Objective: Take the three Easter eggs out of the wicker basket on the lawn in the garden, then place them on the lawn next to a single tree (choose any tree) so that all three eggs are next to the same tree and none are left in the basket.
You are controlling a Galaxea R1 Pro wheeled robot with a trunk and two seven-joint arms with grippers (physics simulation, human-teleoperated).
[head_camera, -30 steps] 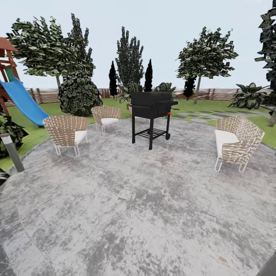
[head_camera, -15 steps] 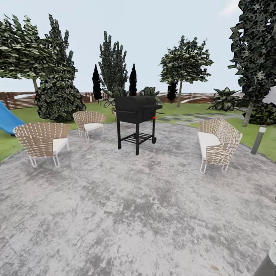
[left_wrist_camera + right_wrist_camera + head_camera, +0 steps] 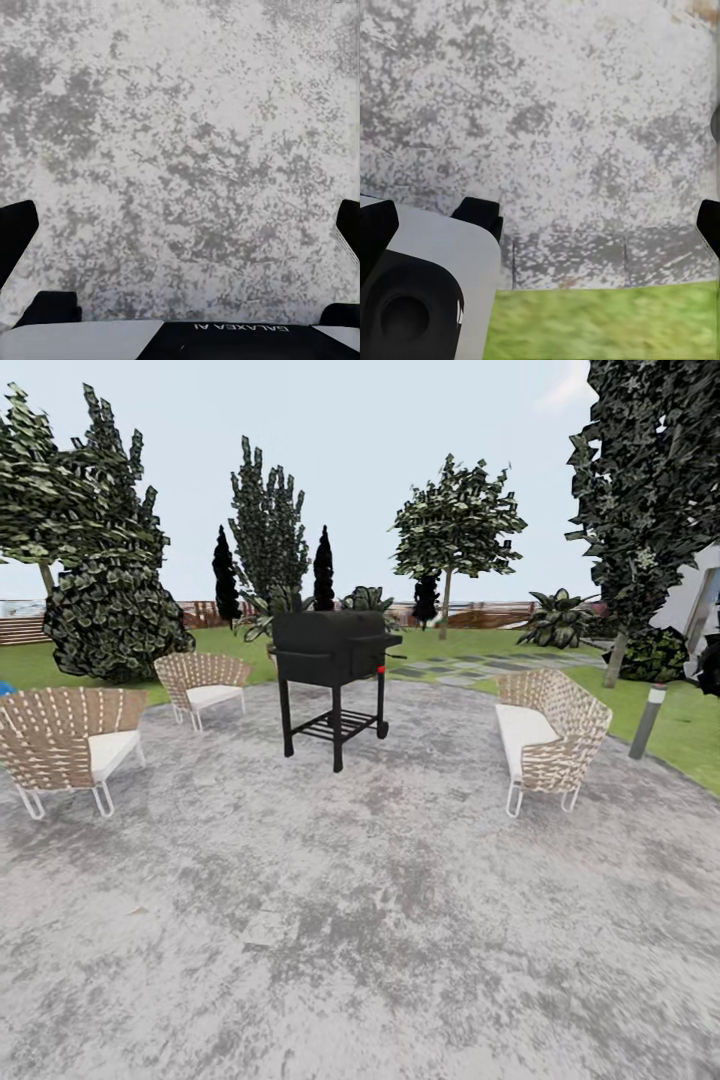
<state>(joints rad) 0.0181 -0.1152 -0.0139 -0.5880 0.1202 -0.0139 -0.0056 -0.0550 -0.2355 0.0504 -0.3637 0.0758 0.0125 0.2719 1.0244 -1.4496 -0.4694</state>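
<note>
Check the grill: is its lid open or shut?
Shut. In the head view the grill shows a closed black box on its legs, with no raised lid or exposed grate.

We see flat, even daylight under a pale sky, with only faint shadows beneath the grill (image 3: 333, 690) and chairs, soft blocky rendering on the foliage, and blurred grass (image 3: 607, 326) in the right wrist view.

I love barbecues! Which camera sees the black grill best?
The head view: the black grill stands whole in the middle of the grey patio, legs, shelf and lid plain to see. The left wrist view and right wrist view look down at patio stone, the right one at a grass edge too.
</note>
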